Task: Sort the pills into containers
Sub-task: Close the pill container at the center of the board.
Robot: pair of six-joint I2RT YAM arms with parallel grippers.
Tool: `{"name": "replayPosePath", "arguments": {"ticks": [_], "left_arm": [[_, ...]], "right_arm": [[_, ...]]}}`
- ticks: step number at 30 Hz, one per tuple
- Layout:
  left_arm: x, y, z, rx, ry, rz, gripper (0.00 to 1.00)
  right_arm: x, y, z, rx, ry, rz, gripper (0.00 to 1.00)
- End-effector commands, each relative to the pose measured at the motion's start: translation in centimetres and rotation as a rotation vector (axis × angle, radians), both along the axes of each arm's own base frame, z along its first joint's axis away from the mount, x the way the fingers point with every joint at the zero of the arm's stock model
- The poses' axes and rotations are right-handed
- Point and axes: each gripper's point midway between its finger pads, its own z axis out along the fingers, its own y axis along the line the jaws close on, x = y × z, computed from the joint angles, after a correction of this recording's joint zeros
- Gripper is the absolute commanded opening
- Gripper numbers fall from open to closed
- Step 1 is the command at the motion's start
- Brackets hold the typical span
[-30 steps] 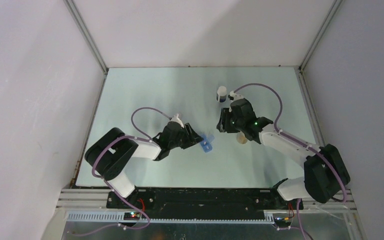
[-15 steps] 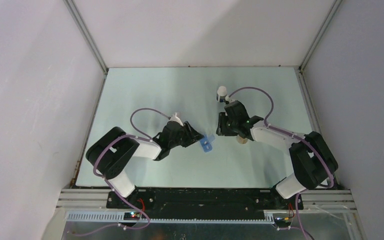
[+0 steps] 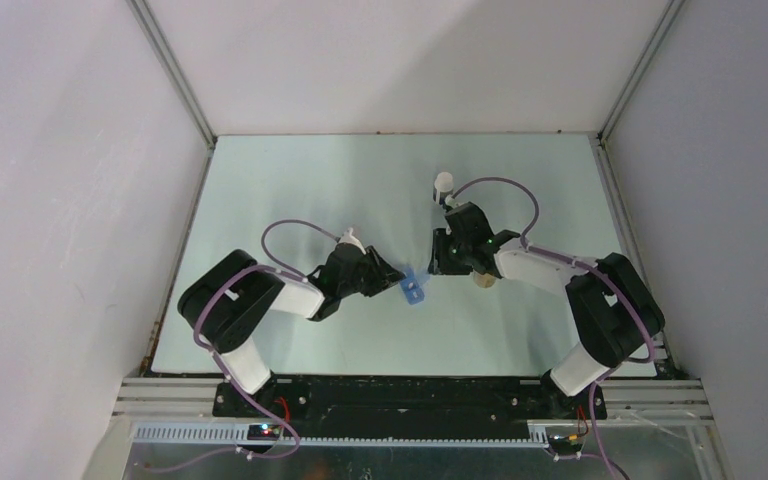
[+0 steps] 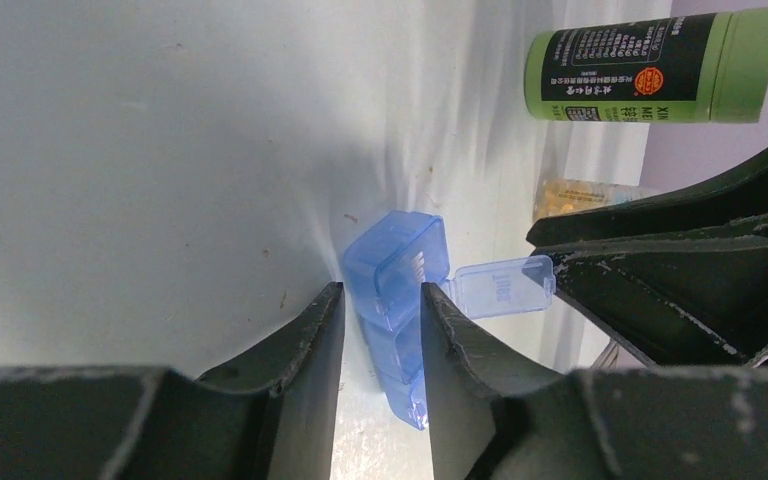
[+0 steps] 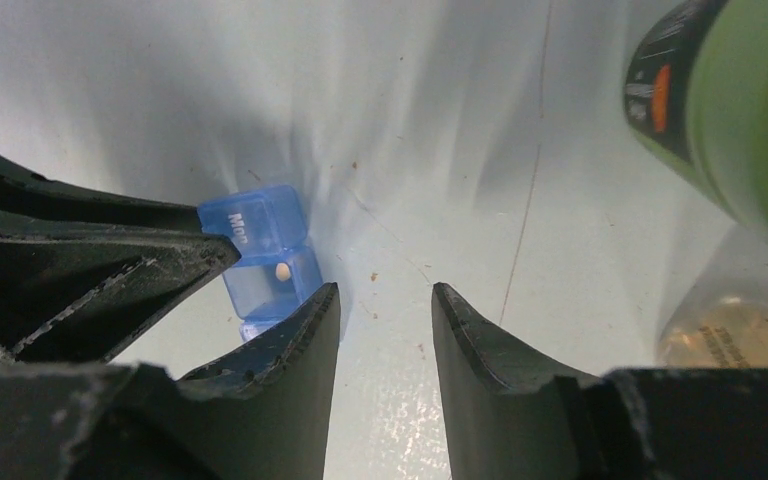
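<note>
Left gripper [image 4: 378,295] pinching the blue pill box [image 4: 395,265] by its sides, mid-desk [image 4: 160,150]. Right gripper [image 5: 385,300] spread, empty, just beside the box. We note one pale pill [image 5: 282,271] in an open compartment and a green bottle [image 4: 650,65] near.

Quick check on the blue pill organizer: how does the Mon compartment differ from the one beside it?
The Mon compartment is closed; the neighbouring compartment stands open, its lid swung out sideways. The neighbouring compartment holds one pale pill; the Mon compartment's contents cannot be seen. Both are translucent blue plastic, joined side by side.
</note>
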Motion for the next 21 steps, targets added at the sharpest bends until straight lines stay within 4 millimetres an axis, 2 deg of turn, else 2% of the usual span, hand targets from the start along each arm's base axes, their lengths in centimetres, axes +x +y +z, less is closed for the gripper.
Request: {"name": "replayPosePath", "arguments": {"ticks": [1,11,21], "left_arm": [[1.2,-0.5,1.1,-0.044,-0.02,0.024,0.37],[1.3,0.1,0.3,-0.021,0.015,0.068,0.3],[1.3,0.7,-0.1,0.019,0.031,0.087,0.3]], "right_arm": [[0.5,1.4,1.2,0.073,0.008,0.028,0.43],[-0.2,2.1,1.4,0.123,0.036,0.098,0.43],[-1.6,4.7,1.9,0.255,0.083,0.241,0.45]]}}
